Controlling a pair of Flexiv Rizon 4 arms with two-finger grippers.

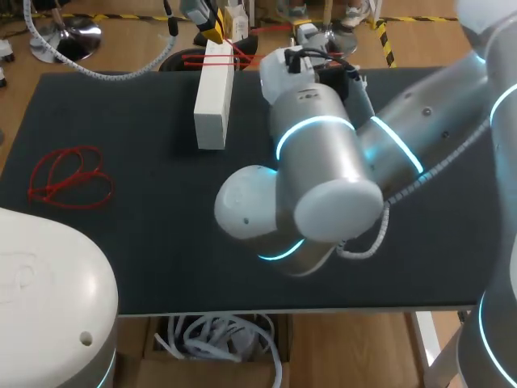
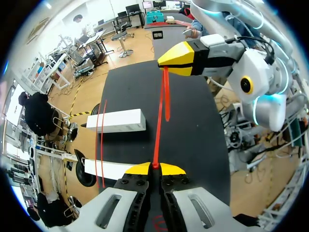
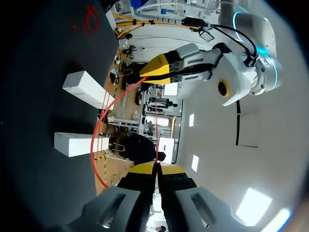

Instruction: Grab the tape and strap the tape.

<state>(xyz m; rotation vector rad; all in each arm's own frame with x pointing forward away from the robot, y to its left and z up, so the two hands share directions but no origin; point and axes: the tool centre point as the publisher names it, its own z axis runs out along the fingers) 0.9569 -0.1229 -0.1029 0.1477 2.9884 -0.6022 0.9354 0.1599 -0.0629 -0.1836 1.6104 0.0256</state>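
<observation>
- Dark tabletop (image 1: 121, 242), far edge: left gripper (image 2: 154, 166) and right gripper (image 3: 155, 166) each pinch the red tape (image 2: 159, 130), which hangs slack between them near the far end of the white block (image 1: 214, 97).
- Judged best: hold both pinches firm and widen the loop evenly before lowering it over the block.
- Tape looks thin, elastic and looped. Red strands cross the block's far end.

Bright even light; soft shadows; sheen on right arm (image 1: 319, 153).
</observation>
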